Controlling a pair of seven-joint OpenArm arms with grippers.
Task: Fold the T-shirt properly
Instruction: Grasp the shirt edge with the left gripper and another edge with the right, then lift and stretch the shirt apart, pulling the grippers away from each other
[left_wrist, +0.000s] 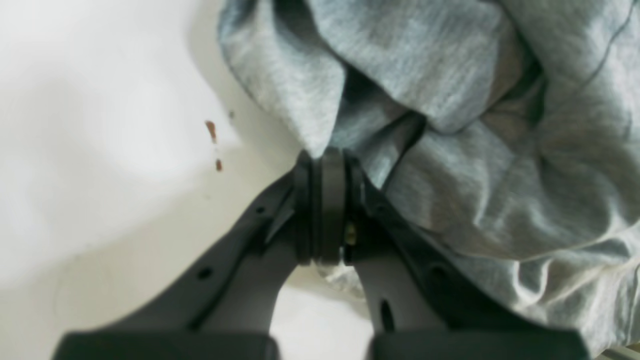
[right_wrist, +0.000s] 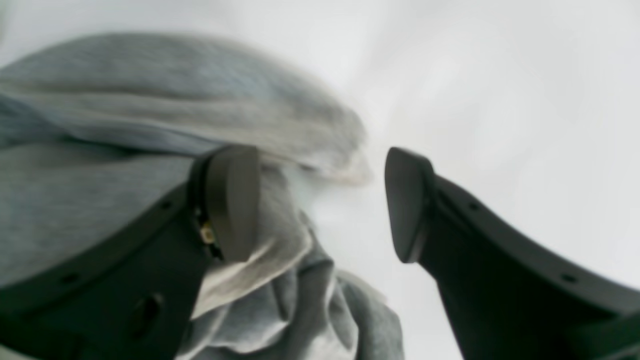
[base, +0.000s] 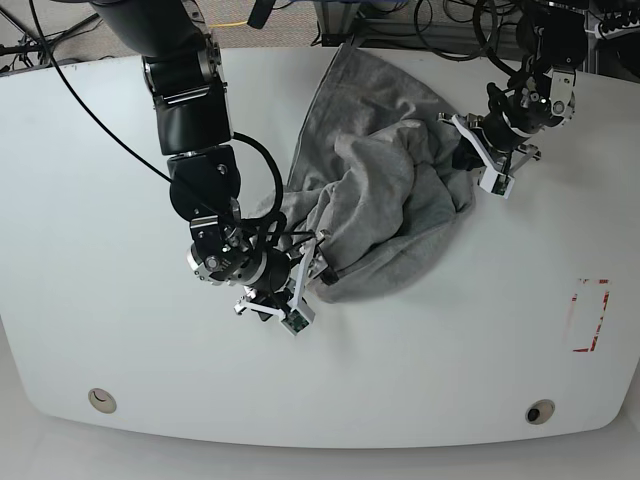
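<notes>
The T-shirt (base: 385, 205) is light grey and lies crumpled in a heap in the middle of the white table (base: 90, 200). In the base view my left gripper (base: 465, 150) is at the heap's right edge, shut on a pinch of the cloth. The left wrist view shows its fingers (left_wrist: 327, 200) pressed together, with the T-shirt (left_wrist: 450, 125) bunched just beyond the tips. My right gripper (base: 305, 280) stands open at the heap's lower left edge. In the right wrist view one of its fingers (right_wrist: 232, 200) is over the T-shirt (right_wrist: 125, 130), and the other finger is over bare table.
A red rectangle outline (base: 588, 315) is marked on the table at the right. Two round fittings (base: 100, 400) (base: 540, 412) sit near the front edge. Cables lie beyond the back edge. Small brown specks (left_wrist: 212, 131) mark the table beside the left gripper.
</notes>
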